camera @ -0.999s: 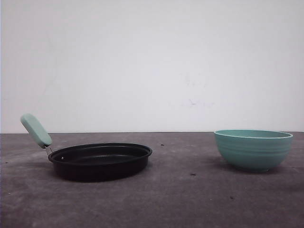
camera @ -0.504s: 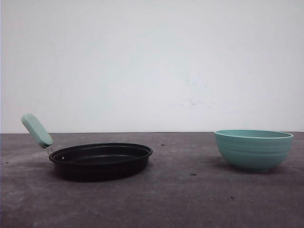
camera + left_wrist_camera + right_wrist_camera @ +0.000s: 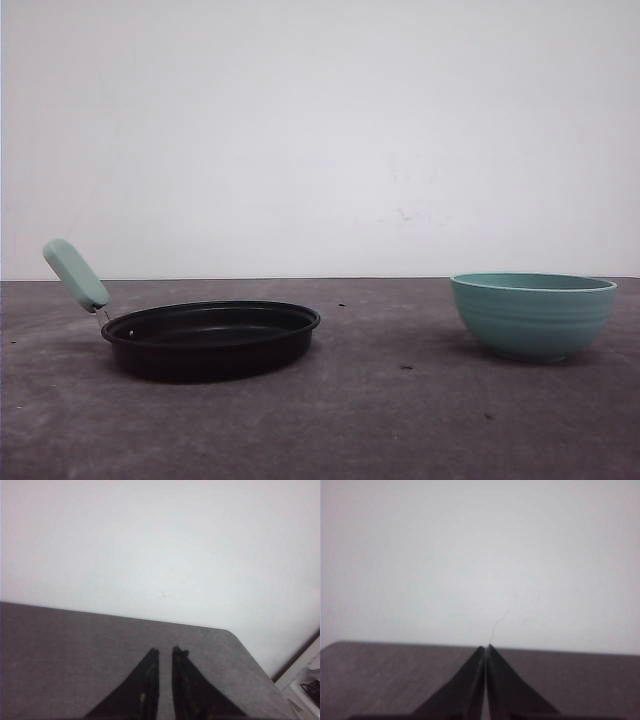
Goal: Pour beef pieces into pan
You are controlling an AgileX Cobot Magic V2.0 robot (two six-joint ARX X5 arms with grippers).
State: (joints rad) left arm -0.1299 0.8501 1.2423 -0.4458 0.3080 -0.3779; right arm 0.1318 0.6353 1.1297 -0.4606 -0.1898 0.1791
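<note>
The wall (image 3: 320, 130) is plain white and smooth. The counter (image 3: 380, 420) is a dark grey, matte, faintly speckled surface. The pan (image 3: 210, 338), round, shallow and black with a raised rim, sits at about 8 o'clock in the front view, its rounded mint handle (image 3: 76, 274) tilting up toward 10 o'clock. The ribbed teal bowl (image 3: 532, 314) stands well apart at 4 o'clock; its contents cannot be seen. The left tool (image 3: 165, 651) points level over the bare counter, its dark tapered fingers slightly parted. The right tool (image 3: 485, 647) likewise points level, its tips pressed together on nothing.
</note>
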